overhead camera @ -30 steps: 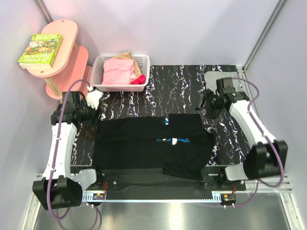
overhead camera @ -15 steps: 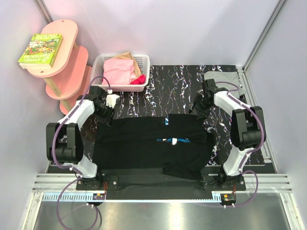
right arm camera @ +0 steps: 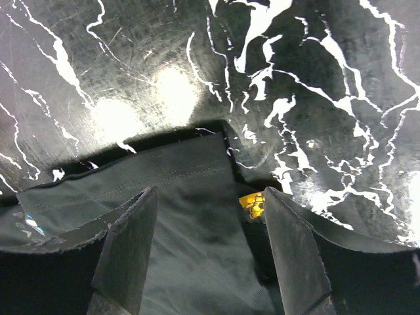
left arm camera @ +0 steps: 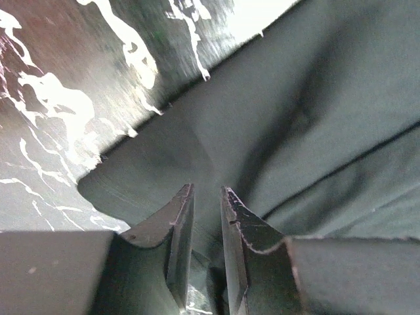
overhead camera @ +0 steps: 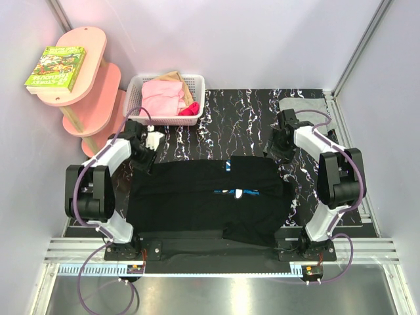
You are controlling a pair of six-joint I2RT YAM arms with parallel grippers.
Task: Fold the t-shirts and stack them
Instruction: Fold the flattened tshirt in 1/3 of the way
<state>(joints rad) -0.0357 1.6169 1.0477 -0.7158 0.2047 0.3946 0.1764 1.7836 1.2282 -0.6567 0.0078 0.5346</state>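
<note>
Two t-shirts: the black t-shirt spread in the middle (a sliver of print showing), the grey t-shirt at the far right. The left gripper, jaws nearly together, seemingly pinches the black one's far left corner; the right gripper, jaws wide, straddles its far right corner.

Pale lilac walls, a pink three-tier shelf with a book, black white-veined tabletop.
</note>
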